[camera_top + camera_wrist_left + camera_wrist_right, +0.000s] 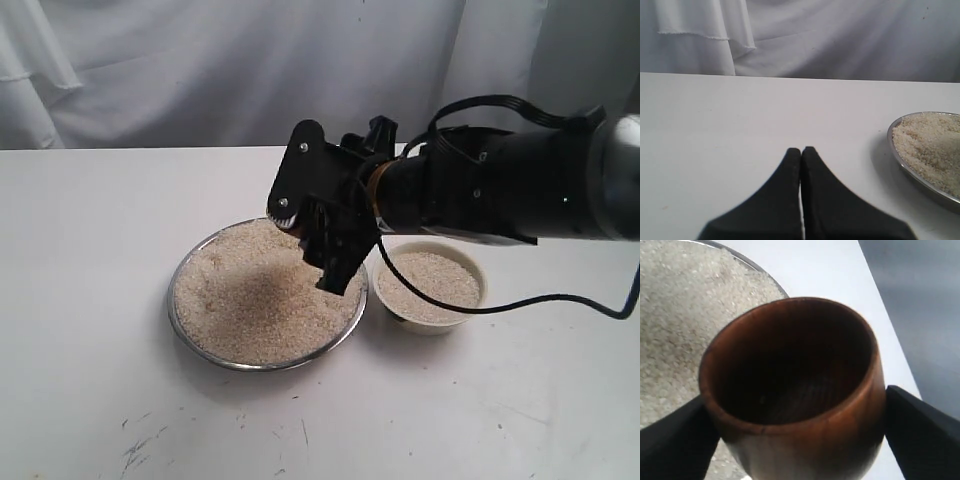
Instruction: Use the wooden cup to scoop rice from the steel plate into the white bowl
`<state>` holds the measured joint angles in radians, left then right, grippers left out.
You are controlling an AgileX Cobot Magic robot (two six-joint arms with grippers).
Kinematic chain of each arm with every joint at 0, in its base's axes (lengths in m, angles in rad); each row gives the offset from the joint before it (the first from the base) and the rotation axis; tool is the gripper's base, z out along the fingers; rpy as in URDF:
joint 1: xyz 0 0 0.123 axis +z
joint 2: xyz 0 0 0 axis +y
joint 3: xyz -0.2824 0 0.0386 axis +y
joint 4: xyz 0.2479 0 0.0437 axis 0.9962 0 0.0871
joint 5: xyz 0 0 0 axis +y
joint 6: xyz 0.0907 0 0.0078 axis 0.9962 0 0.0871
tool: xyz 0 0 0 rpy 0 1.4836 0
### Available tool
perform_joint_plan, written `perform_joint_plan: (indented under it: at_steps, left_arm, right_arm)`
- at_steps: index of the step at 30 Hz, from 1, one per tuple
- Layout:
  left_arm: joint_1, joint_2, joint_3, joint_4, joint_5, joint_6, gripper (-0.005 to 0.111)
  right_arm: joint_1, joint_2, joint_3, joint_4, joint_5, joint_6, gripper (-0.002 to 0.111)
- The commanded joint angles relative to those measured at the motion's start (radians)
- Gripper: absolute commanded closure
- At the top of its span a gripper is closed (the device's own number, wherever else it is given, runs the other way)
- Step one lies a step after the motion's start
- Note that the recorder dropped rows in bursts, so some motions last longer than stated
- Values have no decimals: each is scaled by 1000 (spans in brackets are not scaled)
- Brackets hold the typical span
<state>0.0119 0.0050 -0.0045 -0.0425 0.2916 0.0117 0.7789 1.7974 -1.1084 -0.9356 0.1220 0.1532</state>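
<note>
Right pincer [797, 436] clamping wooden cup [790, 385] (empty), angled over steel plate [262, 365]

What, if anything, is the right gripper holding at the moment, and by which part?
The wooden cup, gripped on opposite sides of its outer wall, just below the rim.

Right arm [500, 190] overhangs white bowl [432, 322]; table [90, 300] left of steel plate [172, 305] lies open

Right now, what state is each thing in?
steel plate, heaped with rice.
white bowl, nearly full of rice.
wooden cup, empty, held over the steel plate.
right jaws, clamped on the wooden cup.
left jaws, shut, holding nothing.
</note>
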Motion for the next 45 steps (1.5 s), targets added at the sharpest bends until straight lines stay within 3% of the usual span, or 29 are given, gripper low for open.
perform_joint_plan:
  at_steps: [1, 19, 28, 45]
  left_arm:
    - [-2, -5, 5, -1, -6, -3, 107]
    - [-2, -5, 5, -1, -6, -3, 107]
    - [-2, -5, 5, -1, -6, -3, 107]
    - [-2, -5, 5, -1, -6, -3, 107]
  right_arm:
    - [12, -13, -35, -2, 83, -87, 108]
    - [134, 85, -50, -8, 251, -303, 108]
    - [134, 138, -191, -20, 401, -391, 108]
    - [158, 178, -415, 274, 699, -738, 108]
